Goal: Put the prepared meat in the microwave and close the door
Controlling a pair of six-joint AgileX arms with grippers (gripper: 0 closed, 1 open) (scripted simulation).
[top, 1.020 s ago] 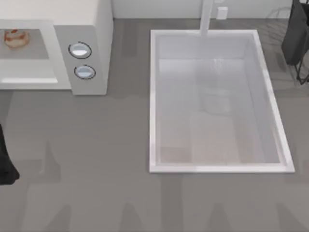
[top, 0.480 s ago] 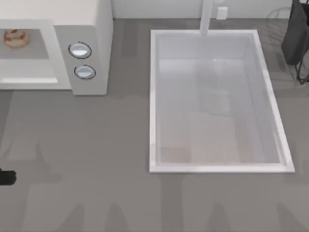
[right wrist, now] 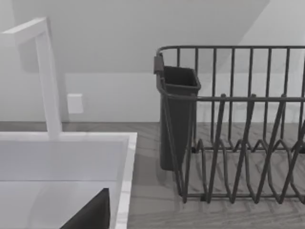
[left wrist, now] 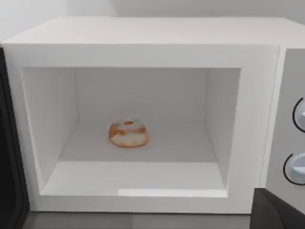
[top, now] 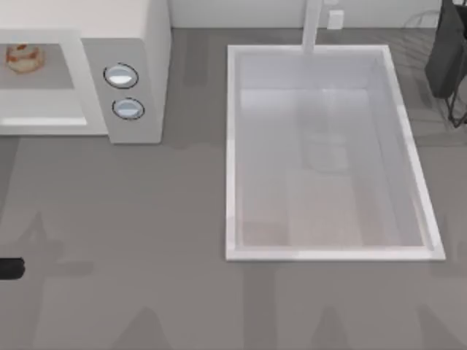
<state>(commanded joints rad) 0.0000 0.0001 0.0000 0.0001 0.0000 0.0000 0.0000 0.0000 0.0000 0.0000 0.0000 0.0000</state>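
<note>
Left gripper (top: 9, 268) sits at the bench's left edge, well in front of the microwave (top: 139, 44); can't tell its opening. Meat (left wrist: 128, 134) is already inside, mid-floor of the cavity, touching no wall; looks soft and light, needs no more handling. Door (left wrist: 8, 191) is swung open at the cavity's side; stiff and light on its hinge, best pushed on its free edge. Right arm parked by the sink (right wrist: 125, 157) and rack (right wrist: 238, 143).

Microwave (top: 124, 44) cut off left of its two knobs (top: 121, 76); door (left wrist: 8, 157) cropped to a dark sliver beside the cavity; dish rack (right wrist: 238, 129) clipped beyond its cup.
</note>
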